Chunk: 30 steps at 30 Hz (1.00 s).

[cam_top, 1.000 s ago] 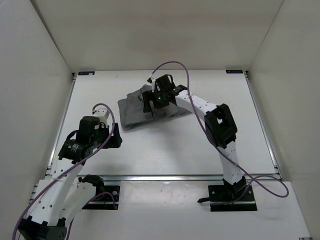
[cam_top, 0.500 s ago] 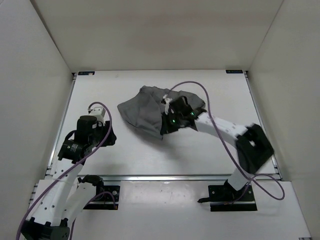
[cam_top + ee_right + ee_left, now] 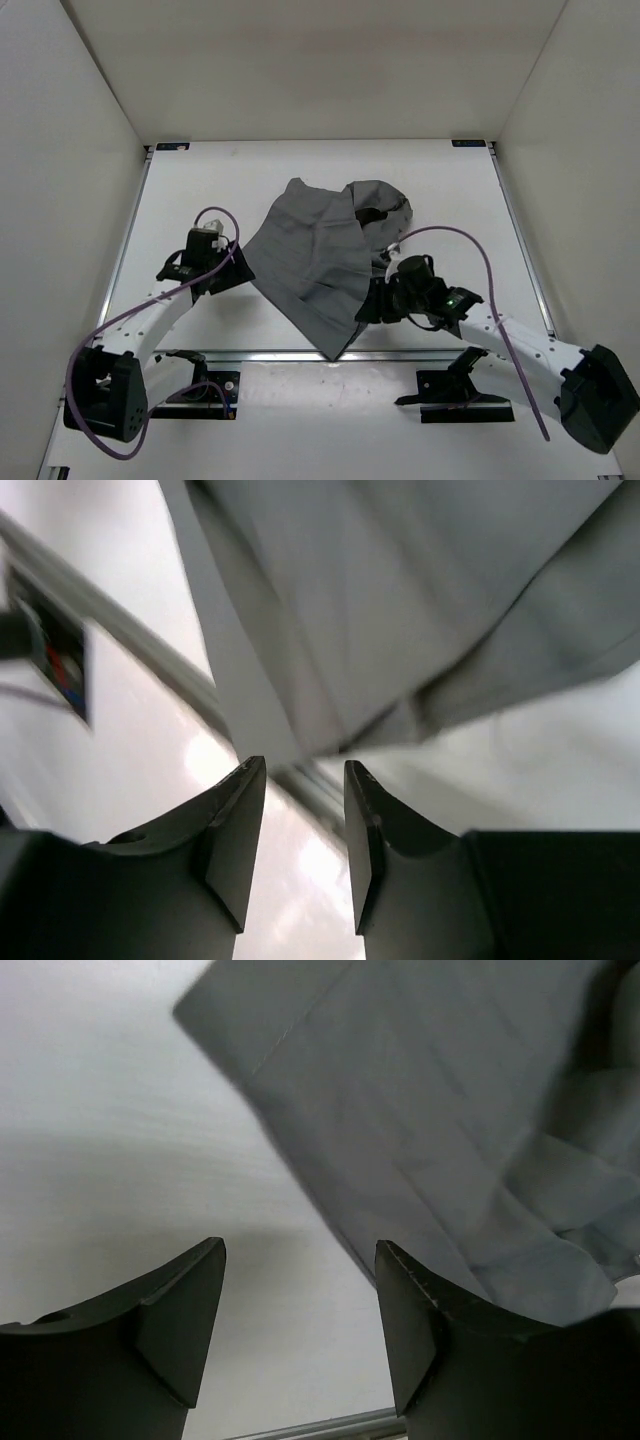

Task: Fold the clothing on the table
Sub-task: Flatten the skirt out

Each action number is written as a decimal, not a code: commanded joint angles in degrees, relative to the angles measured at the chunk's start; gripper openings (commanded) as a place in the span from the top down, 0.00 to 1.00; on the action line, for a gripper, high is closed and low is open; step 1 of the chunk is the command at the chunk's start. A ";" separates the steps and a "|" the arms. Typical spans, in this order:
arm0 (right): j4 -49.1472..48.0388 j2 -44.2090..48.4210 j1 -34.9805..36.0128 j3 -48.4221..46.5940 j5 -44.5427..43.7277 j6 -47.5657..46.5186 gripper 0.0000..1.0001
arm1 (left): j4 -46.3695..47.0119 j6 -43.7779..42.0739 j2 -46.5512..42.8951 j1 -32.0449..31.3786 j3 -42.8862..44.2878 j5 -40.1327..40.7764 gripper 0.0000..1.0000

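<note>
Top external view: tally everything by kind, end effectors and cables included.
Dark grey pleated garment: 1
End effectors: 2, left end effector and right end effector
Purple cables: 2
White table: 1
Total: 6

This looks like a robotics lab, set up as a closed test cell. A plain white table (image 3: 440,200) is boxed in by bare white walls (image 3: 320,70) at the back and on both sides, and thin metal rails (image 3: 300,354) run along its edges. Two white and black robot arms, the left arm (image 3: 150,320) and the right arm (image 3: 520,345), are bolted on black plates (image 3: 460,408) at the table's near edge, and purple cables (image 3: 445,228) loop loosely off them.
</note>
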<state>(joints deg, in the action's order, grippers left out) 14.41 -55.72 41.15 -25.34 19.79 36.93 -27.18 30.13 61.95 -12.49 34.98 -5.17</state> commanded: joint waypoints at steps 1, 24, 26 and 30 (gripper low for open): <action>-2.99 3.77 -7.20 -3.66 1.20 -4.22 0.65 | 7.56 8.00 -2.79 0.54 -5.43 -2.84 0.29; -4.31 2.91 -16.36 -7.79 6.24 -13.45 0.55 | 17.68 22.25 22.76 -0.34 2.01 14.14 0.50; -3.69 0.98 -16.01 -10.50 5.70 -14.95 0.53 | 17.16 19.55 24.61 0.19 4.03 13.87 0.82; -3.34 -7.09 -15.66 -17.96 4.56 -18.20 0.51 | 4.56 3.40 32.50 1.42 18.05 15.79 1.00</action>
<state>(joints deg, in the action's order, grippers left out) 13.19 -58.57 25.39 -36.53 25.54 22.98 -13.19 45.60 90.00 -11.88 43.99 7.53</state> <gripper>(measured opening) 0.475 0.019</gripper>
